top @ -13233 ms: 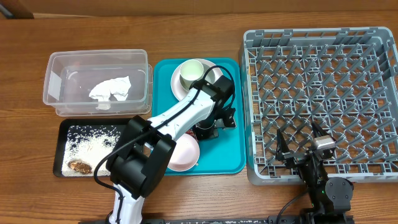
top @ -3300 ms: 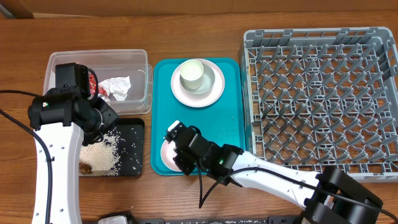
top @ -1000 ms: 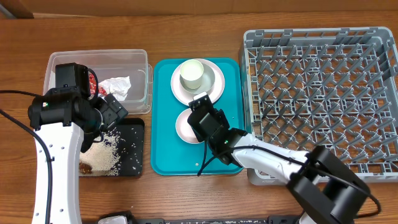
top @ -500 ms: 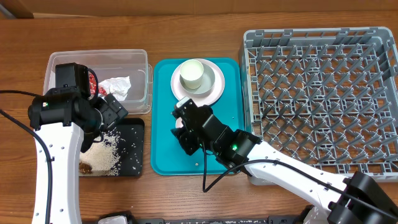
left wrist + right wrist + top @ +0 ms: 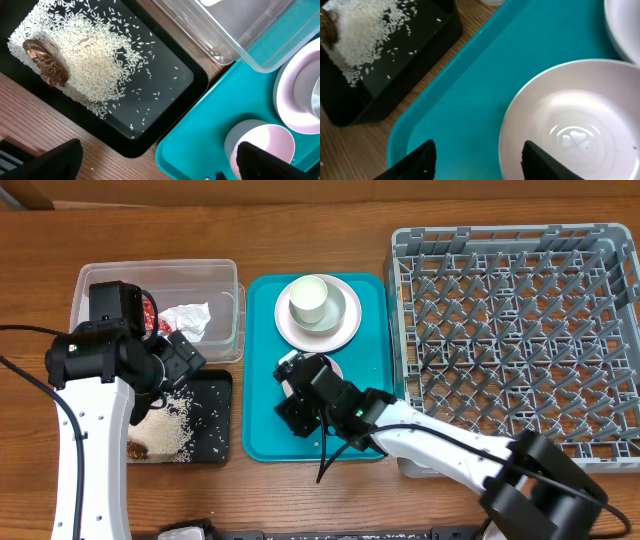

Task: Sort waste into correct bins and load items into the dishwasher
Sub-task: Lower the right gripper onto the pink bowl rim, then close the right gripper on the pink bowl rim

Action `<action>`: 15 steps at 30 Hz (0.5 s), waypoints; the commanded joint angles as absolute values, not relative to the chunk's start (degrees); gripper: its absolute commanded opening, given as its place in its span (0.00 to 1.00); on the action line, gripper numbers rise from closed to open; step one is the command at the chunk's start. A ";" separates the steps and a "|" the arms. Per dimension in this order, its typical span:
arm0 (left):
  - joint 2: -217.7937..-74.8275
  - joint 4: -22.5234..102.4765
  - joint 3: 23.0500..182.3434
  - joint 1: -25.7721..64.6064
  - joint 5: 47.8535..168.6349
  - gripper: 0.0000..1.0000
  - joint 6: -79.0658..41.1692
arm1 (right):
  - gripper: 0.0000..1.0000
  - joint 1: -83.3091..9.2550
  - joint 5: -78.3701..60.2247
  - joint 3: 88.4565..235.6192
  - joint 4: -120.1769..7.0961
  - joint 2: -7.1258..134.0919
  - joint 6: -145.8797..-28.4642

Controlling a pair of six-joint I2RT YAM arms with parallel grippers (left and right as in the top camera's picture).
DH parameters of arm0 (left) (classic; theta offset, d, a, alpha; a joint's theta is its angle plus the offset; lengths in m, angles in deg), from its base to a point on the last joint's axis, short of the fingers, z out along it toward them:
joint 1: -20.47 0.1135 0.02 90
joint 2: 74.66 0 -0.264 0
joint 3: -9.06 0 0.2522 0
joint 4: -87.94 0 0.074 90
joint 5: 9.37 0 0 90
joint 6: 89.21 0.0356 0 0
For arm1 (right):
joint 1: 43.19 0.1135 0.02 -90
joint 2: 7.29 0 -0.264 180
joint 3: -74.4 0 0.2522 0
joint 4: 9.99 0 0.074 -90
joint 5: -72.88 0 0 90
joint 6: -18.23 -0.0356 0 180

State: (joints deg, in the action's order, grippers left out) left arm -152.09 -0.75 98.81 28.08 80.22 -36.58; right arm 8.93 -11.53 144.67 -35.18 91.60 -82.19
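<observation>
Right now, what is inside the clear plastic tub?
A crumpled white napkin and a red wrapper lie inside the clear tub. The left arm covers one end; that part is hidden.

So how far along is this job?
Waste looks sorted: napkin and red wrapper lie in the clear tub, rice in the black tray. In hand: the open right gripper hangs over a white bowl on the teal tray. Remaining: bowl, cup and plate; the dish rack holds nothing.
</observation>
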 commanded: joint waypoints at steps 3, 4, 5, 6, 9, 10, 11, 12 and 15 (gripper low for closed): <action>-152.24 -0.54 98.72 28.32 80.25 1.00 -36.49 | 0.60 8.86 -12.12 145.50 -34.59 93.53 -78.80; -152.24 -0.54 98.72 28.32 80.25 1.00 -36.49 | 0.61 8.86 -12.65 145.50 -34.54 93.98 -78.80; -152.24 -0.54 98.72 28.32 80.22 1.00 -36.49 | 0.61 8.86 -12.84 145.50 -34.34 94.49 -78.82; -152.24 -0.54 98.72 28.32 80.22 1.00 -36.49 | 0.61 8.86 -13.00 145.50 -34.24 94.84 -78.82; -152.24 -0.54 98.72 28.32 80.25 1.00 -36.49 | 0.61 8.86 -13.17 145.50 -34.15 95.65 -78.82; -152.24 -0.54 98.72 28.32 80.22 1.00 -36.49 | 0.61 8.86 -13.15 145.50 -34.19 95.65 -78.82; -152.24 -0.54 98.72 28.32 80.25 1.00 -36.49 | 0.61 8.86 -13.15 145.50 -34.19 95.65 -78.82; -152.24 -0.54 98.72 28.32 80.25 1.00 -36.49 | 0.60 8.86 -13.15 145.50 -34.19 95.65 -78.82; -152.24 -0.54 98.72 28.32 80.25 1.00 -36.49 | 0.61 8.86 -13.13 145.50 -34.59 95.65 -78.89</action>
State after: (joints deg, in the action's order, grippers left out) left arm -152.09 -0.75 98.81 28.08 80.22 -36.58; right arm 8.93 -12.67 144.67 -34.69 95.51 -79.28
